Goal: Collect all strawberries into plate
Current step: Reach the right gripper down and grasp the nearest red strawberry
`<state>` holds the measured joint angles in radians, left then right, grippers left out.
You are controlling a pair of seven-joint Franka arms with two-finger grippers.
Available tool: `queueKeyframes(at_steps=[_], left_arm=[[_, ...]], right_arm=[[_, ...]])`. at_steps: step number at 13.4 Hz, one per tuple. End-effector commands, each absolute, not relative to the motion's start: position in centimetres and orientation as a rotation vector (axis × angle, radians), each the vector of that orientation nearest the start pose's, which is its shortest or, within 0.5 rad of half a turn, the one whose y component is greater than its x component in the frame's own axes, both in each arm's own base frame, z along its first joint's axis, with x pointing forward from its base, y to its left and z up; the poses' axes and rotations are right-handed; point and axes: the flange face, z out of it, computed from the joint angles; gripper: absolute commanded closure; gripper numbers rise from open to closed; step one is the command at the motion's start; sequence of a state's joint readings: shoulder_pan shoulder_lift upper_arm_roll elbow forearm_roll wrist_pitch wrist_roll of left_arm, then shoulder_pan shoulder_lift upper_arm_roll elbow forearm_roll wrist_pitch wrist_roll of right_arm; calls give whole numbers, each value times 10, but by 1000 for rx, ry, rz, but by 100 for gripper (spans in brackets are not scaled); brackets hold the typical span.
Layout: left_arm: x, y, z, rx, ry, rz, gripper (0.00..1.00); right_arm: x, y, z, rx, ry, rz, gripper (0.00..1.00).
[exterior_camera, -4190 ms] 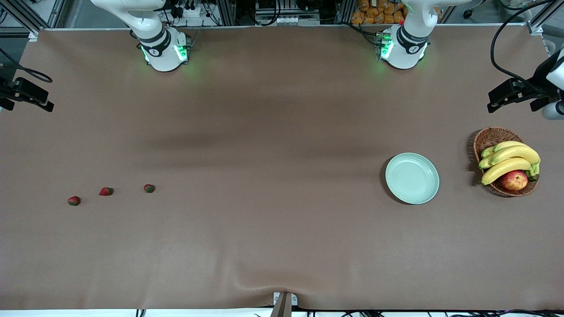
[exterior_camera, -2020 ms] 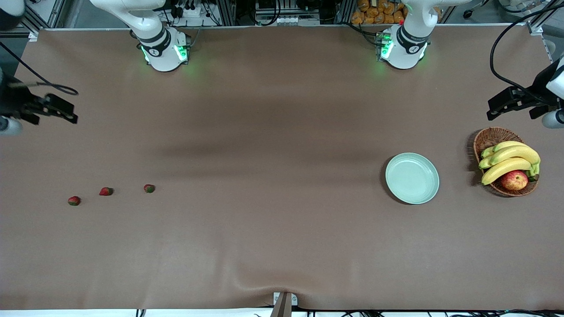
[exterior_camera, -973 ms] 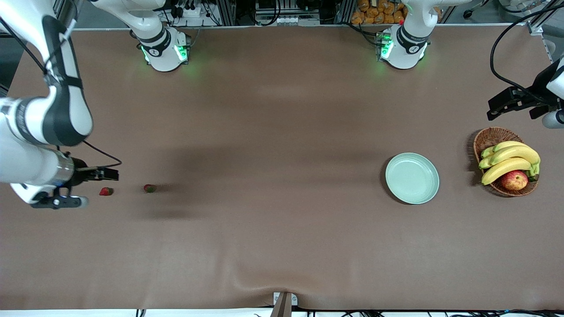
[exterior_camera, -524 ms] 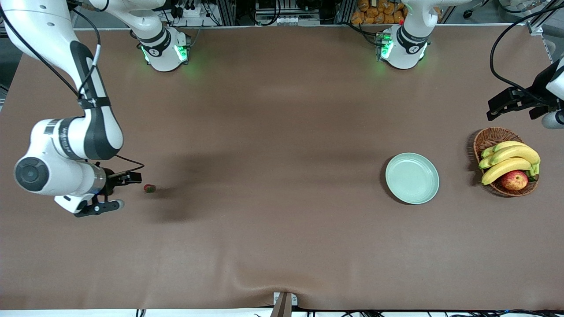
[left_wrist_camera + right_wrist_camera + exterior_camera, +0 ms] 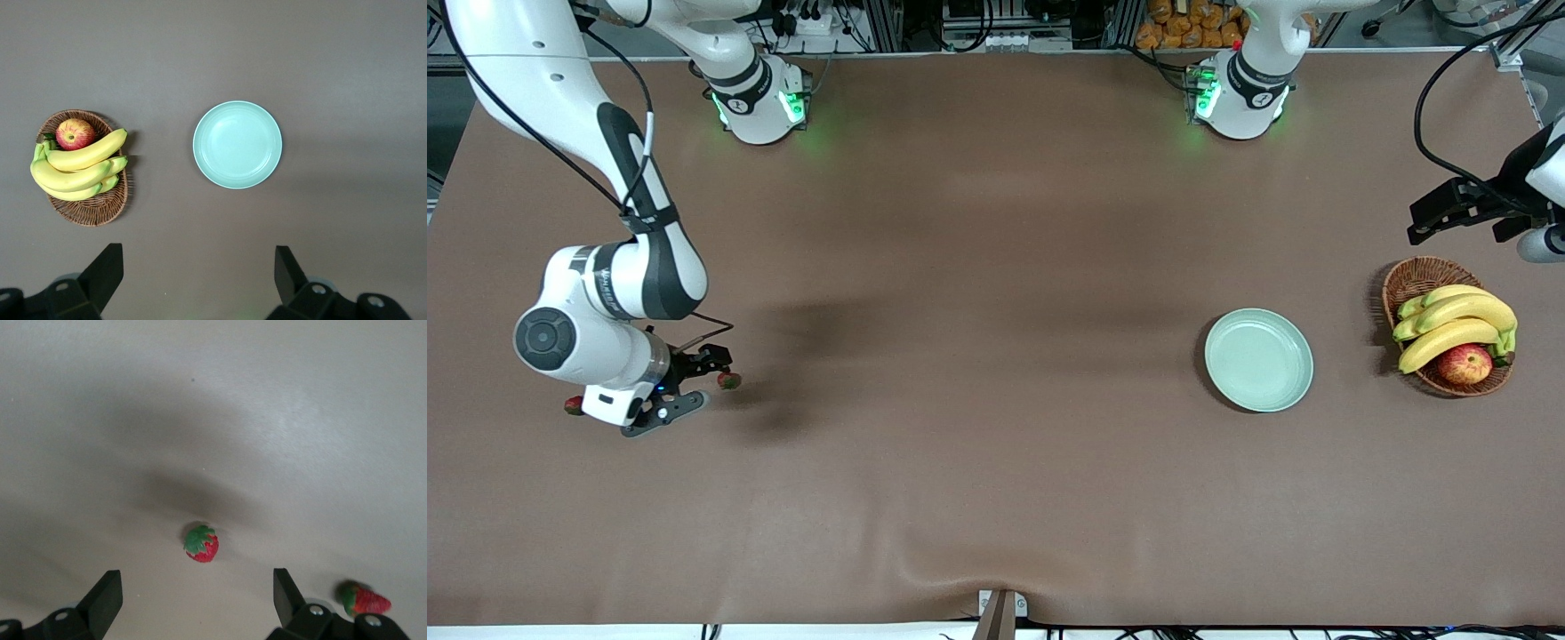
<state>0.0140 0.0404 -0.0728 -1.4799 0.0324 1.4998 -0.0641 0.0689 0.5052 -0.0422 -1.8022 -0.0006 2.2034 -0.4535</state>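
In the front view, the right gripper (image 5: 699,382) hangs low over the table at about nine o'clock from the table's middle, its jaws released and empty. One strawberry (image 5: 729,380) lies just at its fingertips. A second strawberry (image 5: 572,405) peeks out from under the wrist, and the third we cannot see, presumably hidden beneath the arm. The plate (image 5: 1258,360) sits empty at about three o'clock, well apart from the berries, with the wicker basket (image 5: 1412,277) beside it. The left gripper (image 5: 1421,218) waits at about two o'clock, over the table's end by the basket. Its wrist view shows the jaws spread wide and the plate (image 5: 237,145) bare. The right wrist view shows one strawberry (image 5: 202,544) centred ahead of the open fingers (image 5: 107,590), with another berry (image 5: 363,599) near one fingertip. We judge this the approach for the first pick. Next we would need to drop straight down, straddle the centred berry and close gently, since it is small and could roll away.
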Motion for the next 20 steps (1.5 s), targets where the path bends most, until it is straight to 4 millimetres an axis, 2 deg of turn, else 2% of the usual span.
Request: queueKeyframes(at_steps=[1,3,6,11,12,13,14,15,17,20], left_arm=[[560,-28,640,-3136,14,21,0],[560,-28,639,-3136,14,23,0],[560,-29,640,-3136,16,19,0],[562,-30,639,-3137,16,12,0],[563,-29,639,-3137,14,4,0],[565,-30,638,-3137,14,-3,0],[566,-31,636,-3138,14,2,0],[567,-31,635,-3138,9,-3,0],[569,-32,632,-3138,9,2,0],[573,-33,629,-3139,9,-5,0]], right_arm=[[634,18,233,-3024,-888,147,0],[619,20,210,-3031,-902,86,0],[612,17,183,-3031,-898,100,0],[612,16,175,-3033,-890,98,0],[612,16,175,-3034,-888,98,9],[611,17,175,-3032,-890,105,58],[610,18,174,-3029,-889,121,91],[609,17,175,-3027,-893,126,100],[609,18,176,-3024,-896,135,100],[613,25,189,-3020,-917,121,100]])
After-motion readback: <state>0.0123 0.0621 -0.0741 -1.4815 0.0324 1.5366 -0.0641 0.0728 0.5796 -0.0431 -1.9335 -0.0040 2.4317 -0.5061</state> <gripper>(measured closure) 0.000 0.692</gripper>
